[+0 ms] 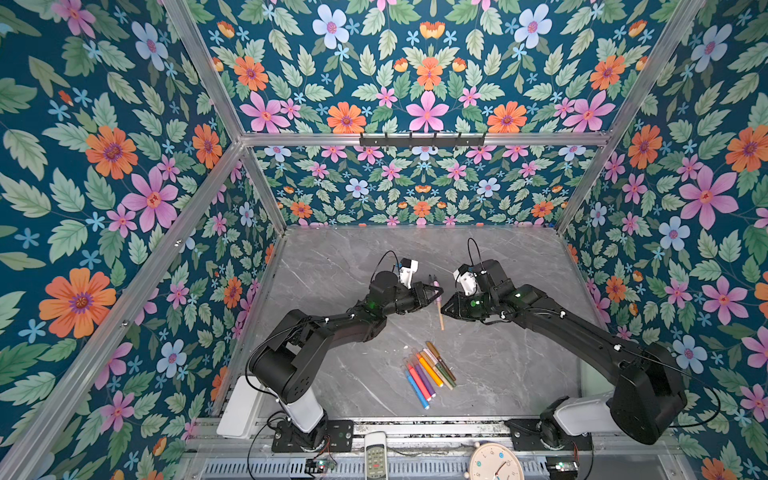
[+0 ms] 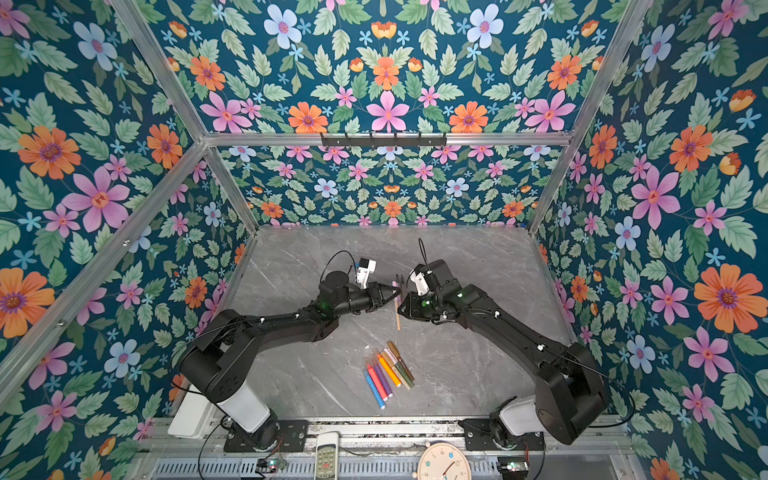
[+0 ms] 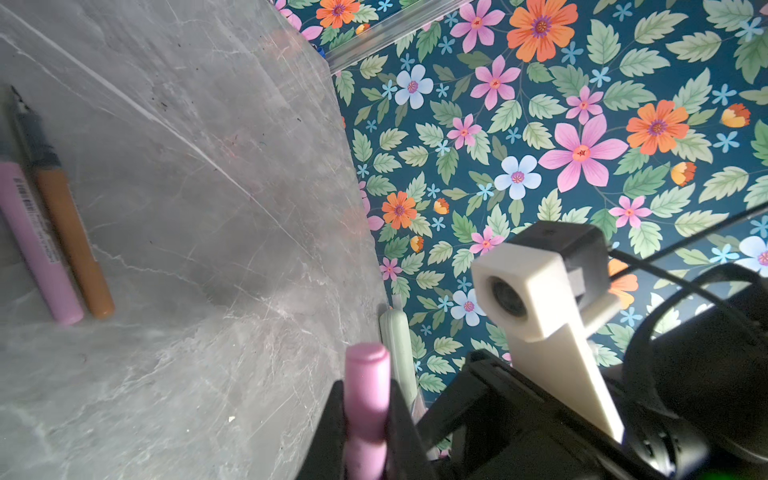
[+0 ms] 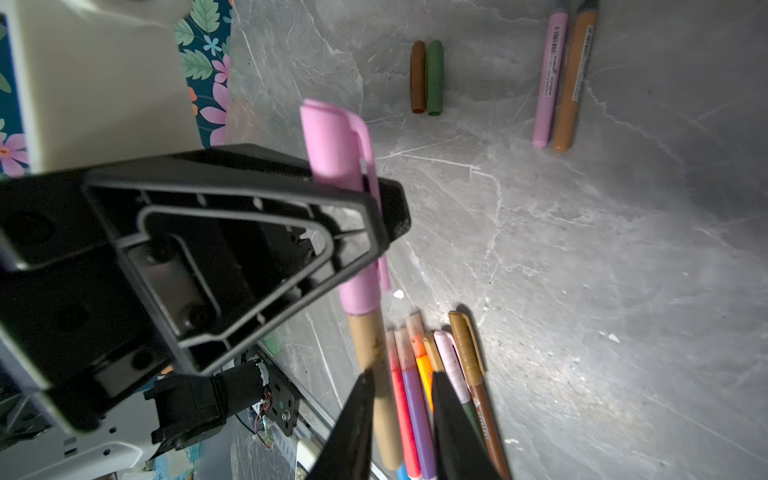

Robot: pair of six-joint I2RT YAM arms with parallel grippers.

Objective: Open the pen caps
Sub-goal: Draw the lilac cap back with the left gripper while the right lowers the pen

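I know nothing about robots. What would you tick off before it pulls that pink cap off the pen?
1. Left gripper shut on pink cap: ok.
2. Cap seated on tan pen body: ok.
3. Right gripper clamped on that body: not ok; its jaws straddle it with a gap.
4. Brown cap and green cap lying out of the way: ok.
5. Pile of capped pens apart from both grippers: ok.

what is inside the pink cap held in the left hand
A tan pen body runs into the open end of the pink cap, which the left hand clamps. The pen's tip end is covered by the cap, so it cannot be seen.
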